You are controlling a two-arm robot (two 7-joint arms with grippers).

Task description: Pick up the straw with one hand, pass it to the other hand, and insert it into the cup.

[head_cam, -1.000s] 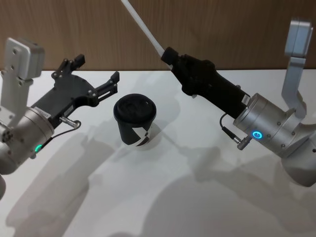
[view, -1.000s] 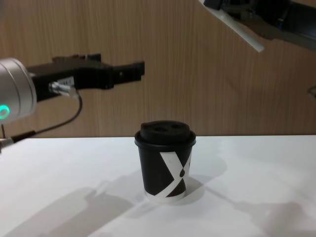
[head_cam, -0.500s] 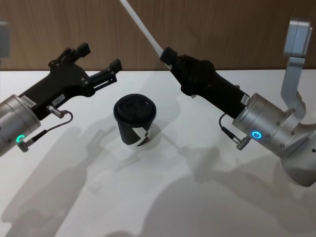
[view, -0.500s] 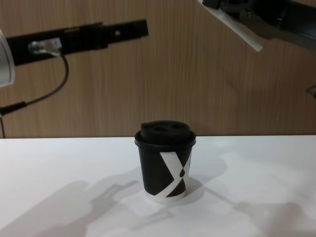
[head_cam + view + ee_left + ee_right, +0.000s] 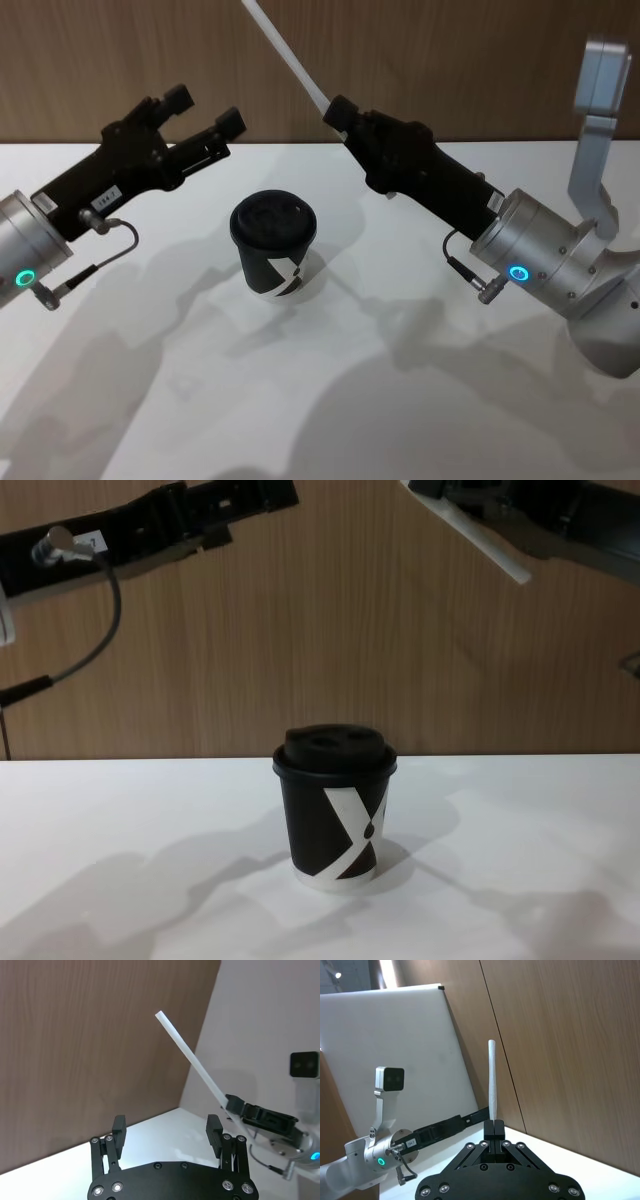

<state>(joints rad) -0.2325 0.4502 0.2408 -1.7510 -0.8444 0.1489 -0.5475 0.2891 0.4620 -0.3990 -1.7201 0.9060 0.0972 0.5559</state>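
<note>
Head view: right arm (image 5: 545,262) angles upward, jaws clamping straw (image 5: 288,55).

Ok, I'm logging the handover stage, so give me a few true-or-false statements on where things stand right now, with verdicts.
1. The right gripper is shut on the straw. True.
2. The cup stands upright on the table with its lid on. True.
3. The left gripper is shut. False: it is open and holds nothing.
4. The straw is in the cup. False: it is held in the air, apart from the cup.
</note>
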